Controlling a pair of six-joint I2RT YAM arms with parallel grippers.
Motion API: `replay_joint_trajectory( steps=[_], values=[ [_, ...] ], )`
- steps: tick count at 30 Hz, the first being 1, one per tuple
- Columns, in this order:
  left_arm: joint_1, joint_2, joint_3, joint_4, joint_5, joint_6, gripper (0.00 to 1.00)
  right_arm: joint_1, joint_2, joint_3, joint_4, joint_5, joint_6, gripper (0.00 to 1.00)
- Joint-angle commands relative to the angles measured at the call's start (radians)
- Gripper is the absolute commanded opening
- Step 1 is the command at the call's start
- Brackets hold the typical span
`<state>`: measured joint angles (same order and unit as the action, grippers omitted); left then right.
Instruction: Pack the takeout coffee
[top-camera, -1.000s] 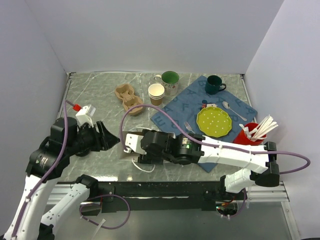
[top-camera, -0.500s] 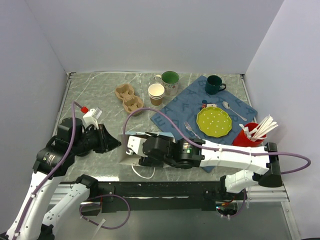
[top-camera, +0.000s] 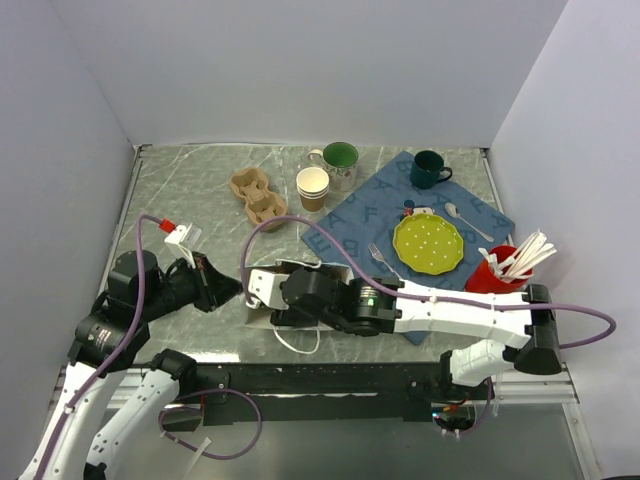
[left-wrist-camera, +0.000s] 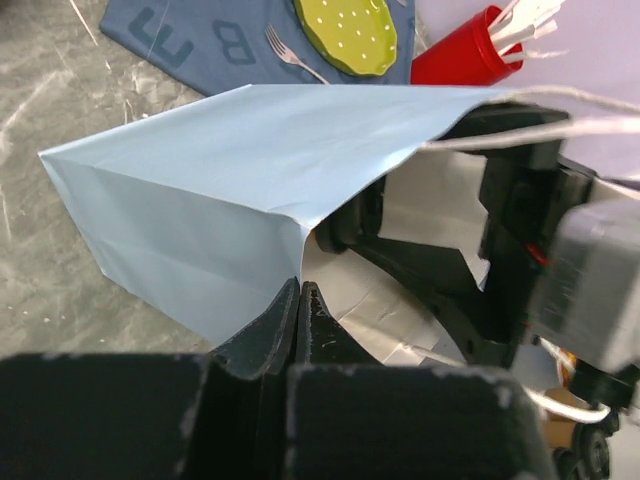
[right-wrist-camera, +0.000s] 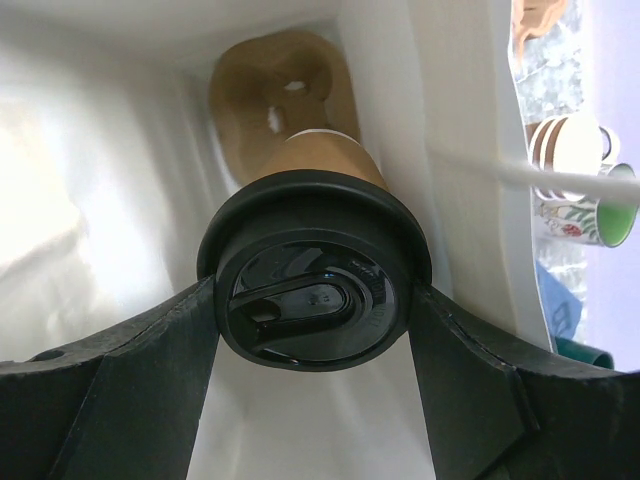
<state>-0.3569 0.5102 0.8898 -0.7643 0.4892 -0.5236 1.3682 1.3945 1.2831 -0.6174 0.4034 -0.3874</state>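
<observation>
Where the left gripper (left-wrist-camera: 300, 292) stands at the near left of the table, its fingers are closed tight on a fold at the mouth of the paper bag (left-wrist-camera: 220, 170). This holds that side up, so the bag gapes toward the right arm.

The right gripper (right-wrist-camera: 315, 305) reaches in through that mouth and is clamped on the takeout coffee (right-wrist-camera: 322, 160), one finger against each side of the black lid (right-wrist-camera: 310, 255). The cup is therefore inside the bag, with its lid toward the wrist and its base pointing deeper in. Its long axis runs straight along the line of the fingers toward the closed end.

Directly beyond the base lies a cup carrier (right-wrist-camera: 270, 85), the only other content seen in the bag. In the wrist view the base overlaps one well of the carrier. Whether the cup is seated or short of the well cannot be told.

Judgement: the coming move turns on keeping the cup's axis in line with that well. Only the right arm is placed to do it, while the left props the mouth open.

Farther off, outside the bag, a stack of paper cups (top-camera: 313, 187), a green mug (top-camera: 340, 158) and a second carrier (top-camera: 258, 198) stand well apart from the work.
</observation>
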Motion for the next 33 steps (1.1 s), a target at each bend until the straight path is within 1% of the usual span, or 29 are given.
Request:
replay_joint_trajectory(
  steps=[1,7,13,24,33],
  values=[
    [-0.001,-0.013,-0.012,0.033,0.037,0.066,0.01,-0.024,0.035,-0.005,0.156,0.02,-0.065,0.41],
    [-0.002,-0.036,-0.035,0.028,0.071,0.085,0.01,-0.046,0.101,-0.027,0.281,0.038,-0.102,0.4],
    [-0.001,-0.039,-0.025,0.011,0.06,0.083,0.01,-0.07,0.135,-0.037,0.315,0.008,-0.082,0.4],
    [-0.001,-0.018,0.003,0.002,0.02,0.074,0.01,-0.09,0.161,-0.056,0.275,-0.078,-0.034,0.4],
    [-0.001,-0.016,0.015,0.003,-0.038,0.057,0.01,-0.101,0.147,-0.079,0.248,-0.09,-0.025,0.4]
  ],
)
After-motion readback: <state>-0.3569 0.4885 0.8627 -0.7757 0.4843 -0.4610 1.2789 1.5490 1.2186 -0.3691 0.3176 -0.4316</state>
